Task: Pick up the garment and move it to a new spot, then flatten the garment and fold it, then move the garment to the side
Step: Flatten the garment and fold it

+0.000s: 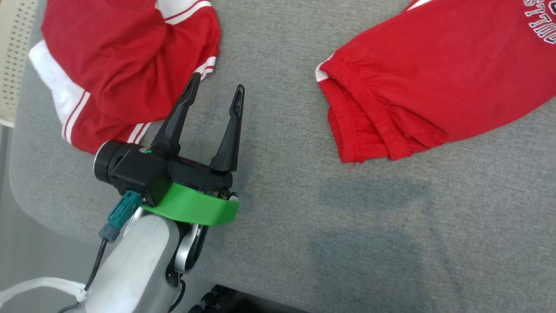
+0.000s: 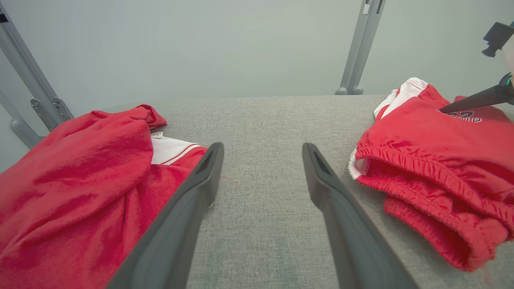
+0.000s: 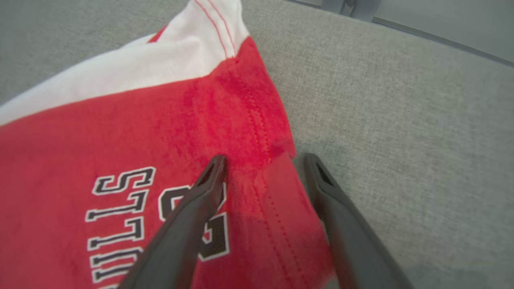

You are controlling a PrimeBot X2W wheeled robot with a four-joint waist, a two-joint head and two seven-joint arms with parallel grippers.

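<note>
Two red garments lie on the grey padded table (image 1: 347, 226). A crumpled red and white garment (image 1: 121, 65) sits at the upper left, also seen as the garment (image 2: 80, 180) in the left wrist view. My left gripper (image 1: 217, 84) hovers open just right of it over bare table, nothing between its fingers (image 2: 262, 150). At the upper right lies a red garment with an elastic hem and black-and-white lettering (image 1: 434, 78), (image 2: 433, 160). My right gripper (image 3: 265, 160) stands open over that lettered garment (image 3: 120, 140), its fingers straddling the stitched edge. One right finger (image 2: 474, 100) points at the lettering.
The table's rounded left edge (image 1: 17, 165) drops to the floor. A cream perforated basket (image 1: 13, 52) stands beyond the top left corner. Grey metal posts (image 2: 361, 44) rise behind the table's far edge. Bare grey table stretches between the two garments.
</note>
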